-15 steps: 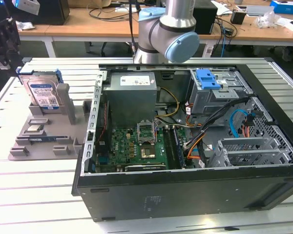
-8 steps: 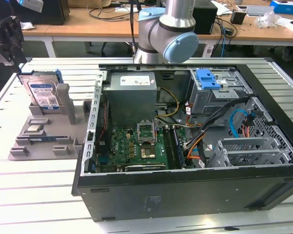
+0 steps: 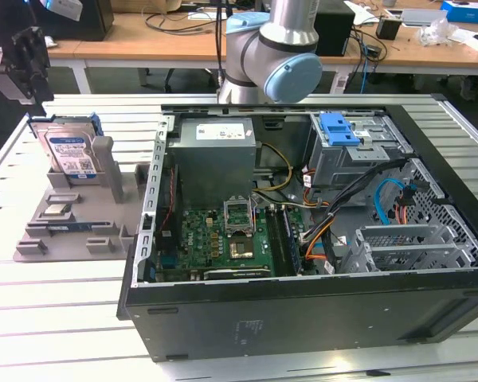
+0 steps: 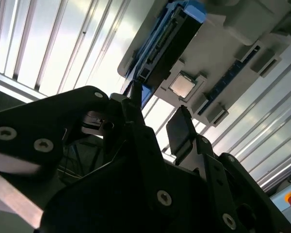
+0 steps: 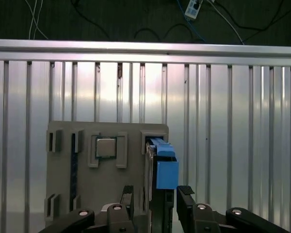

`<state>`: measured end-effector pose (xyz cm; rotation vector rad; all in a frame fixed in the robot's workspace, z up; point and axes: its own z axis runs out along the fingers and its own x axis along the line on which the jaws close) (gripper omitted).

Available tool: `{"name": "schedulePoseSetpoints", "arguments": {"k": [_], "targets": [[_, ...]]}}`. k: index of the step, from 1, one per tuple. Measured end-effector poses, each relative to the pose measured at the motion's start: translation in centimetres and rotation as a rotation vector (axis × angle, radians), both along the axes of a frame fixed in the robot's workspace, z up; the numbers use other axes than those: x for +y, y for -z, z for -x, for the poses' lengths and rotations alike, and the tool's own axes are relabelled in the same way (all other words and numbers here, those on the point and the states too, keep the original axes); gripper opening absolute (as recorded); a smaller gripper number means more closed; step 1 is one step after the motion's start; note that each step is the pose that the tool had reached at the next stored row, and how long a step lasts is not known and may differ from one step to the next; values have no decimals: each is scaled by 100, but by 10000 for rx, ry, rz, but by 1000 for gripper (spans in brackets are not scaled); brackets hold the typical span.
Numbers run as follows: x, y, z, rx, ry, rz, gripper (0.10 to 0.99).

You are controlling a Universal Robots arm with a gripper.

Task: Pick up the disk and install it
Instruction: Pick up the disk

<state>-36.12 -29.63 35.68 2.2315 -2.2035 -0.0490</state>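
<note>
The disk (image 3: 70,151) is a silver hard drive with a white-and-blue label in a blue bracket. It stands on edge in a slot of the grey holder (image 3: 73,227) at the exterior view's left. My gripper (image 3: 28,68) hangs above and behind it, apart from it. In the first wrist view the disk (image 5: 164,167) lies in line with the gap of my open gripper (image 5: 156,198), with one fingertip (image 5: 127,195) on each side. In the second wrist view the disk (image 4: 167,41) lies beyond my gripper (image 4: 157,127). Nothing is held.
The open computer case (image 3: 303,310) fills the middle and right of the exterior view, with a grey drive cage (image 3: 358,155) bearing a blue clip (image 3: 338,129). A processor chip (image 5: 105,146) sits on the holder. The arm's base (image 3: 275,56) stands behind the case.
</note>
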Motion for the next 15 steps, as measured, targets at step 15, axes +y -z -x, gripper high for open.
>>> {"name": "schedulePoseSetpoints", "arguments": {"k": [15], "targets": [[116,130,0,0,-23,22,482]]}}
